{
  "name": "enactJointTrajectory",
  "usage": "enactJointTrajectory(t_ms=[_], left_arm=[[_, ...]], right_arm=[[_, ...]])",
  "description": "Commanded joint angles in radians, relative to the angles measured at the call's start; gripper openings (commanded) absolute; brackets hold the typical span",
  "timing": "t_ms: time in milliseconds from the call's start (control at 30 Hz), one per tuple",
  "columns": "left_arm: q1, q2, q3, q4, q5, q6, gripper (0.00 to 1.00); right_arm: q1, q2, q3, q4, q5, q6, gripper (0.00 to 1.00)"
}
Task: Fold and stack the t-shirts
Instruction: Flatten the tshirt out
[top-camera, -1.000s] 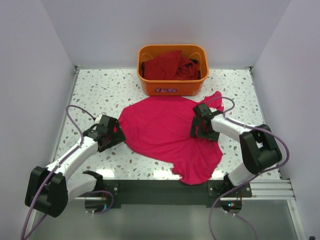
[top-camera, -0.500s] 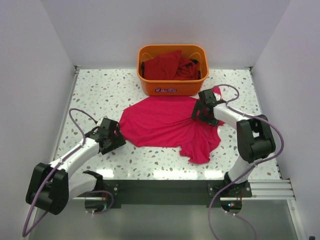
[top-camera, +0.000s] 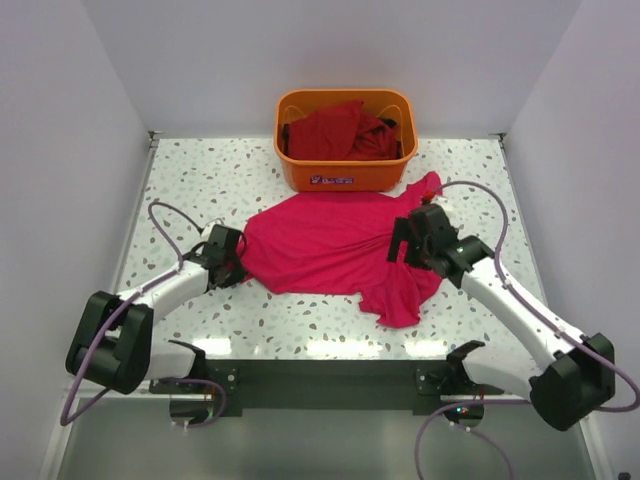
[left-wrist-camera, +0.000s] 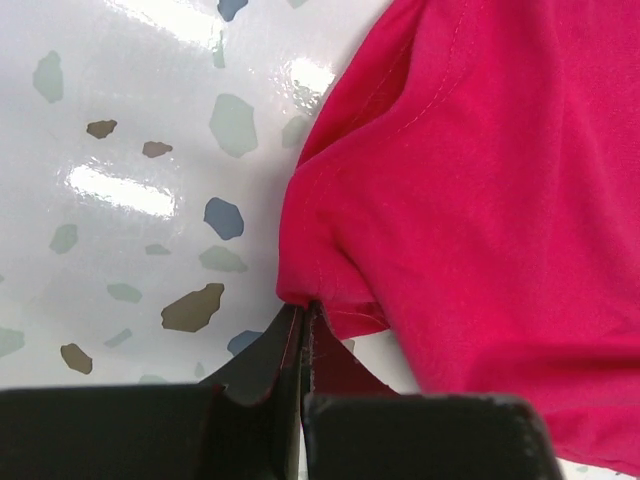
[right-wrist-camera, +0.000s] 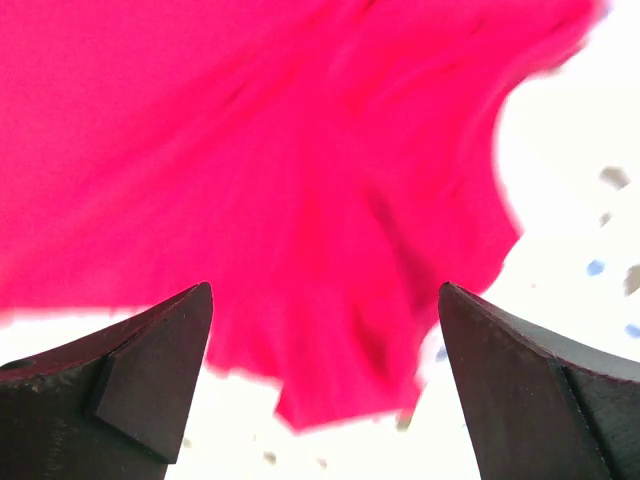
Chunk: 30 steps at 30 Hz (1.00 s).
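At the t-shirt (top-camera: 330, 250) hem, left gripper (left-wrist-camera: 303, 312) pinches cloth; right gripper (right-wrist-camera: 325, 295) gapes above.

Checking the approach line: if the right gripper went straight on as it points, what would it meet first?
The right gripper would most likely meet the pink t-shirt, spread under its open fingers; depth is unclear.

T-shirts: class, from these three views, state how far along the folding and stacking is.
Done: only one pink shirt lies out on the table, rumpled, with no fold. In hand: the left end effector is shut on its left edge; the right end effector hangs open over its right side. Left: fold it, then the darker shirts heaped in the basket; no stack exists.
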<state>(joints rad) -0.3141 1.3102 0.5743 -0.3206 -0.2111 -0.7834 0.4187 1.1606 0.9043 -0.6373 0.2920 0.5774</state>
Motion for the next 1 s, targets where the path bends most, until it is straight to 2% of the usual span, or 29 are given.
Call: enactJointTrajectory(t_ms=[0, 100, 200, 367, 400, 433, 600, 667, 700, 733, 800, 833, 967], left_arm=[[0.004, -0.002, -0.021, 0.002, 0.018, 0.026, 0.00], [0.006, -0.074, -0.031, -0.063, -0.019, 0.018, 0.00], [0.006, -0.159, -0.033, -0.141, -0.059, -0.002, 0.00], [0.004, -0.284, -0.033, -0.221, -0.057, -0.025, 0.00], [0.004, -0.293, -0.033, -0.224, -0.056, -0.027, 0.00], [0.006, -0.305, -0.030, -0.230, -0.053, -0.028, 0.00], [0.006, -0.308, -0.002, -0.258, -0.045, -0.025, 0.00], [0.006, -0.313, 0.015, -0.276, -0.047, -0.022, 0.00], [0.006, -0.318, 0.036, -0.285, -0.050, -0.022, 0.00], [0.006, -0.333, 0.048, -0.291, -0.056, -0.019, 0.00], [0.006, -0.356, 0.094, -0.320, -0.074, -0.014, 0.00], [0.006, -0.376, 0.117, -0.340, -0.080, -0.005, 0.00], [0.004, -0.426, 0.268, -0.376, -0.100, 0.029, 0.00]], right_arm=[[0.150, -0.070, -0.056, -0.189, 0.032, 0.099, 0.99], [0.281, -0.116, -0.145, -0.260, 0.003, 0.235, 0.99], [0.389, -0.111, -0.191, -0.256, -0.042, 0.324, 0.96], [0.503, 0.016, -0.202, -0.190, 0.010, 0.393, 0.94], [0.506, 0.030, -0.212, -0.168, 0.016, 0.400, 0.90], [0.506, 0.046, -0.215, -0.126, 0.019, 0.407, 0.81], [0.506, 0.140, -0.214, -0.090, 0.079, 0.435, 0.61], [0.506, 0.155, -0.216, -0.091, 0.085, 0.437, 0.41], [0.506, 0.149, -0.220, -0.087, 0.087, 0.427, 0.26], [0.506, 0.139, -0.214, -0.114, 0.132, 0.414, 0.00], [0.506, 0.098, -0.142, -0.203, 0.203, 0.397, 0.00], [0.506, 0.081, -0.099, -0.334, 0.325, 0.383, 0.00], [0.503, -0.025, 0.163, -0.654, 0.598, 0.388, 0.00]])
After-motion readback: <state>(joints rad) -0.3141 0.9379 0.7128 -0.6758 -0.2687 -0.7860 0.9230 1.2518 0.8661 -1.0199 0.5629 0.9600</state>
